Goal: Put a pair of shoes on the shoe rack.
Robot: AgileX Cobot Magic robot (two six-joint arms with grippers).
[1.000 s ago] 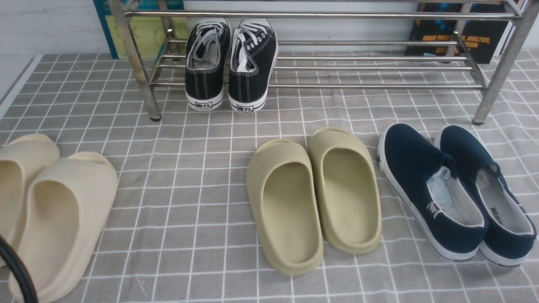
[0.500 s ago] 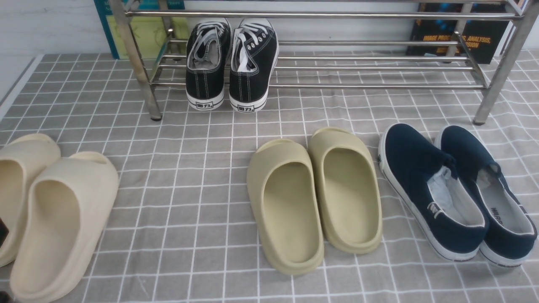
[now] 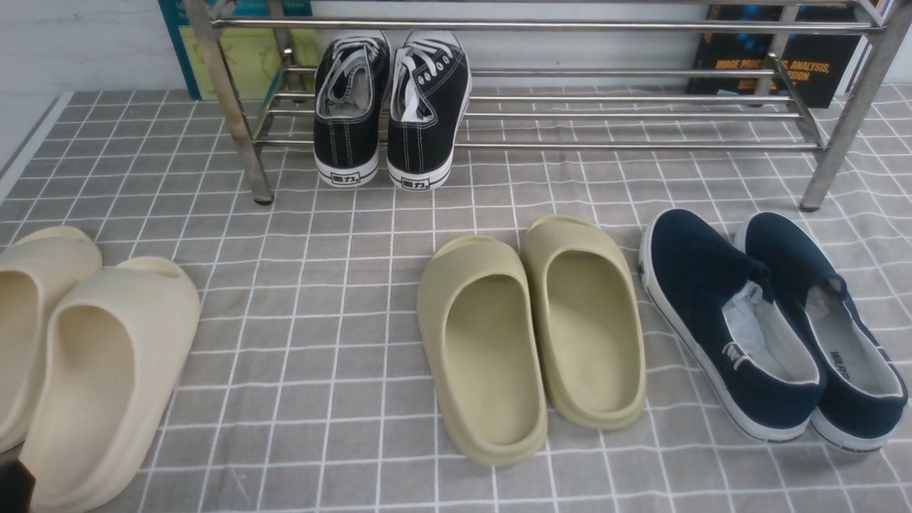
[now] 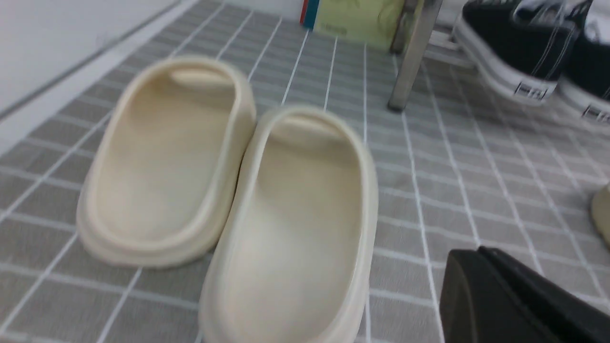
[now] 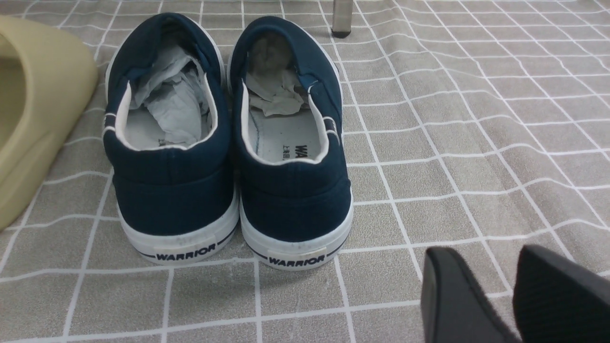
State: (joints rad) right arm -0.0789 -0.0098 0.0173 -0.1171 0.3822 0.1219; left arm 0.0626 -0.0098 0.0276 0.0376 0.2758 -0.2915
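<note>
The pair of shoes, two black lace-up sneakers, stands side by side on the lower bars of the silver shoe rack, towards its left end, heels facing me. The left wrist view catches their white-soled heels beside a rack leg. My left gripper is shut with nothing in it, low over the cloth next to the beige slides. A dark bit of that arm shows in the front view's corner. My right gripper is open and empty, to the near right of the navy slip-ons.
Beige foam slides lie at the near left. Olive slides are in the middle and navy slip-ons at the right. Books lean behind the rack. A grey checked cloth covers the surface.
The dark part of my left arm at the front view's lower left has come down lower. None of the shoes has moved.
</note>
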